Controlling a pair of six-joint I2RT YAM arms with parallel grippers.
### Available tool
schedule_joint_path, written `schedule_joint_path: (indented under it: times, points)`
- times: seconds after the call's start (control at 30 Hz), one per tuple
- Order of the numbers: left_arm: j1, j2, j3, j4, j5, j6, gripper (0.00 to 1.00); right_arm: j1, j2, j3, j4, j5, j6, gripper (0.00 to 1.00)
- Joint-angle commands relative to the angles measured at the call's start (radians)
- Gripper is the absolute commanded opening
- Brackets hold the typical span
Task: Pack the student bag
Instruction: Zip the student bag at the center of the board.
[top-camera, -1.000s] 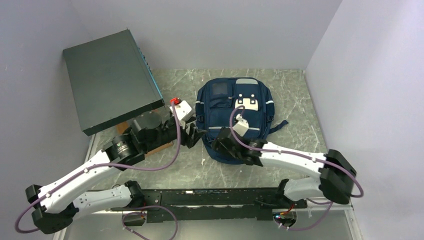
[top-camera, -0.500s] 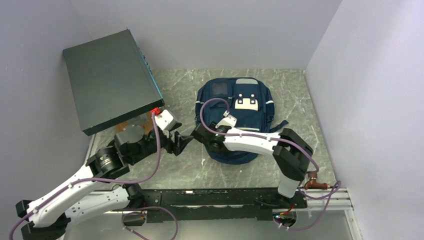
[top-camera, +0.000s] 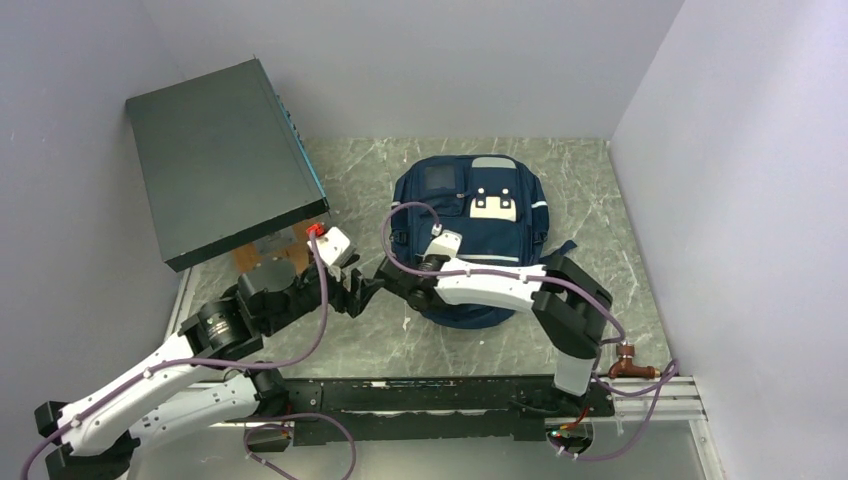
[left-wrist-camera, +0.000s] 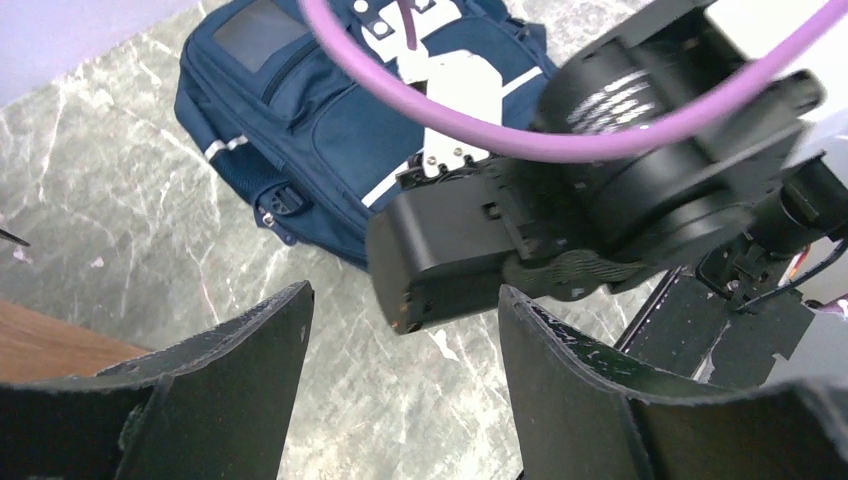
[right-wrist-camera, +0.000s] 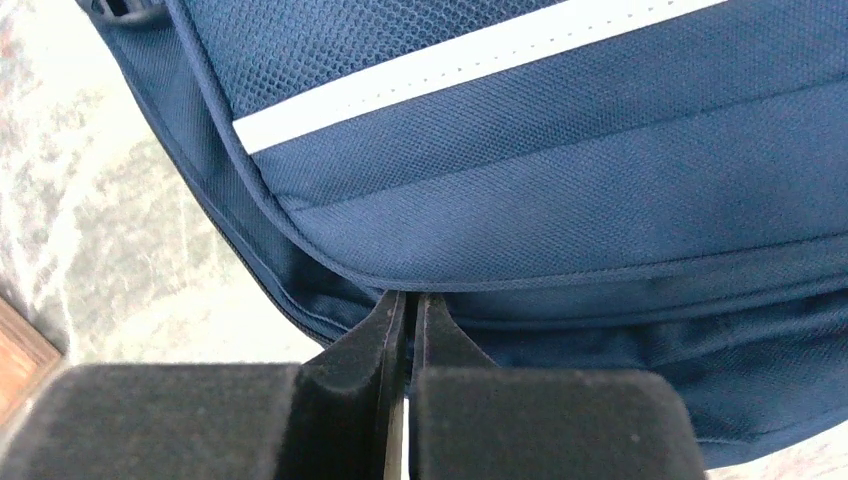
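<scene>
right end effector (right-wrist-camera: 408, 302) has snapped clenched at student bag (right-wrist-camera: 560, 180) edge; left end effector (left-wrist-camera: 402, 296) released.

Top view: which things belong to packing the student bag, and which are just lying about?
Job: student bag; right gripper, shut at its seam; left gripper, open nearby.
Lying about: dark flat box, far left; brown board near it.

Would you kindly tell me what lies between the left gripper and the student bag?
The right gripper, closed at the student bag's edge; otherwise bare tabletop, clearest in the left wrist view.
</scene>
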Motion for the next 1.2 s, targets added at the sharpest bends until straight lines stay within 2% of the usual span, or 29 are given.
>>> schedule_joint_path:
  times: [0.0, 0.1, 0.2, 0.33, 0.53, 0.73, 0.9, 1.03, 1.17]
  points:
    - [0.001, 0.037, -0.012, 0.005, -0.087, -0.090, 0.72, 0.006, -0.151, -0.126, 0.167, -0.051, -0.386, 0.00]
    - [0.002, 0.073, -0.033, 0.009, -0.133, -0.219, 0.69, 0.002, -0.276, -0.277, 0.412, -0.122, -0.676, 0.00]
    - [0.005, 0.109, -0.055, 0.019, -0.166, -0.358, 0.62, -0.005, -0.358, -0.392, 0.602, -0.198, -0.916, 0.00]
    - [0.031, 0.163, -0.064, 0.040, -0.118, -0.489, 0.60, -0.009, -0.431, -0.474, 0.705, -0.250, -1.102, 0.00]
    - [0.098, 0.263, -0.093, 0.094, 0.074, -0.673, 0.66, -0.042, -0.581, -0.646, 0.941, -0.328, -1.177, 0.00]
    - [0.168, 0.344, -0.177, 0.215, 0.206, -0.956, 0.63, -0.046, -0.601, -0.686, 1.020, -0.362, -1.270, 0.00]
    - [0.186, 0.386, -0.232, 0.355, 0.220, -1.144, 0.64, -0.046, -0.629, -0.708, 1.045, -0.367, -1.356, 0.00]
    - [0.187, 0.488, -0.187, 0.392, 0.195, -1.181, 0.71, -0.049, -0.635, -0.707, 1.019, -0.400, -1.440, 0.00]
    - [0.185, 0.625, -0.160, 0.451, 0.172, -1.245, 0.70, -0.049, -0.657, -0.704, 0.978, -0.410, -1.486, 0.00]
